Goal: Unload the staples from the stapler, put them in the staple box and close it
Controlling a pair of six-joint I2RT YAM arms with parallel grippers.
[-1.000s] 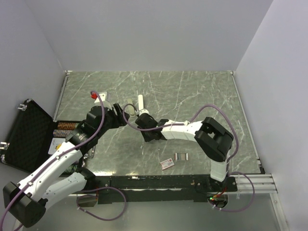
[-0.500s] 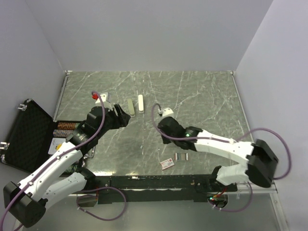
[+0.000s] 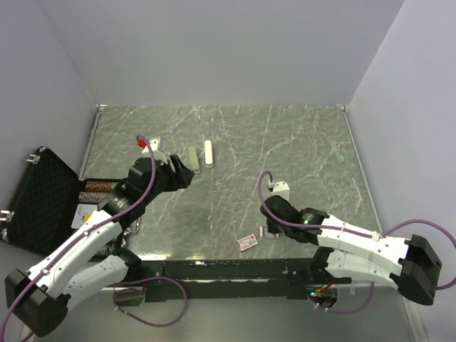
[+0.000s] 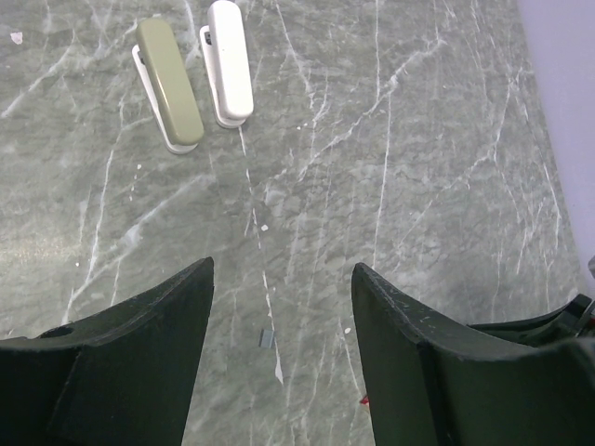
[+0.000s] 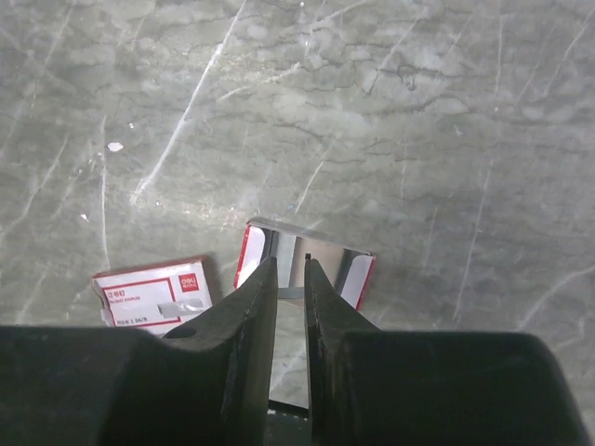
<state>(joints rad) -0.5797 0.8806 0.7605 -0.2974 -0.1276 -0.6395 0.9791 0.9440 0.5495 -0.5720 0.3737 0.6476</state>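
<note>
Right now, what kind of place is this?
Probably a robot lab test cell: plain grey walls boxing in a marble-look table, two arms bolted at its near edge, an open black case alongside.

The left arm (image 3: 85, 235) reaches forward and up from its base with the left gripper (image 4: 281, 271) spread wide, while the right arm (image 3: 356, 241) lies low, stretched leftward, the right gripper (image 5: 289, 264) pointing down, its fingers (image 5: 244, 316) seemingly all but together.
</note>
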